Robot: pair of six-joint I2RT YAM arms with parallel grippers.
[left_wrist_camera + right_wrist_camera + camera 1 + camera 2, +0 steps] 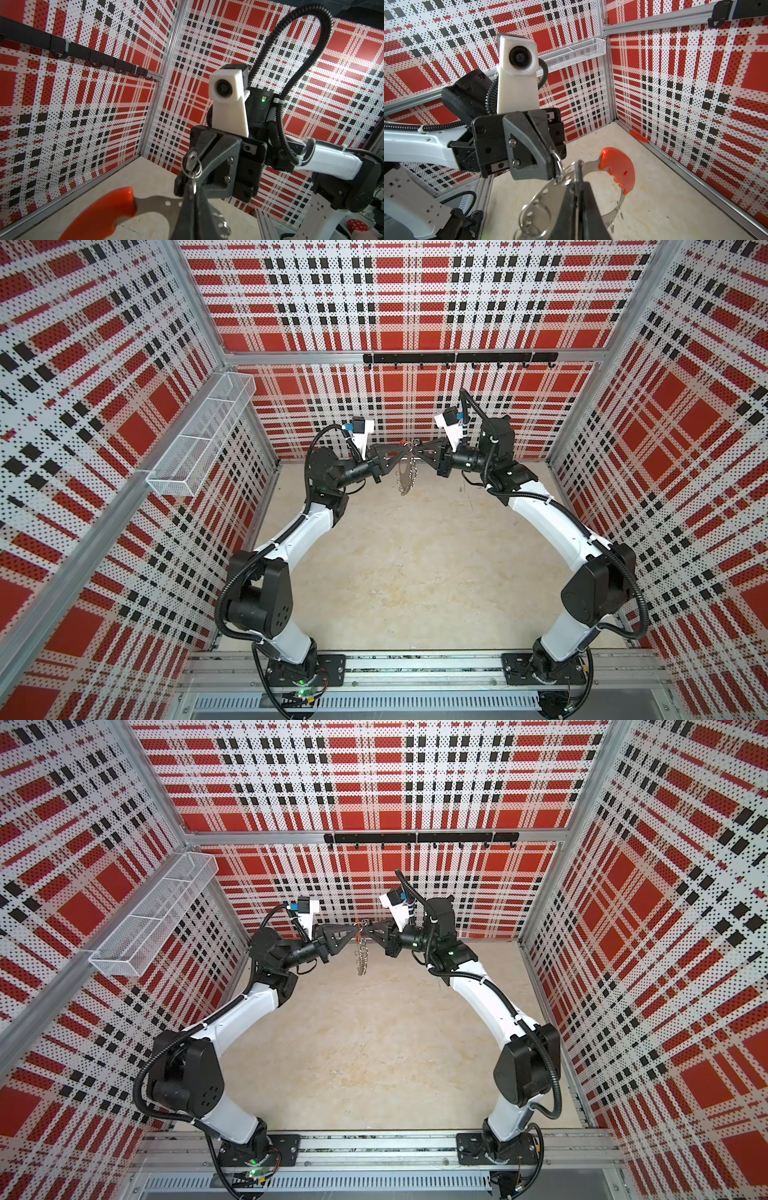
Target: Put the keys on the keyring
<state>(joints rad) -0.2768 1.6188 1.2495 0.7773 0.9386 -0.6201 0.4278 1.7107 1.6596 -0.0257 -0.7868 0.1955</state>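
Left gripper (402, 455) clamping keyring (406, 479), right gripper (419, 452) clamping it too

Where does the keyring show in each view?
In a top view: keyring just right of centre, hanging.
In a top view: keyring just left of centre.
Left wrist: keyring in the foreground, in the left fingers.
Right wrist: keyring in the foreground, in the right fingers.
Shared landmark: hook rail on the back wall, in all four.

Shiny metal keyring (548, 197), smooth red plastic segment; matt mottled tabletop (415, 572).
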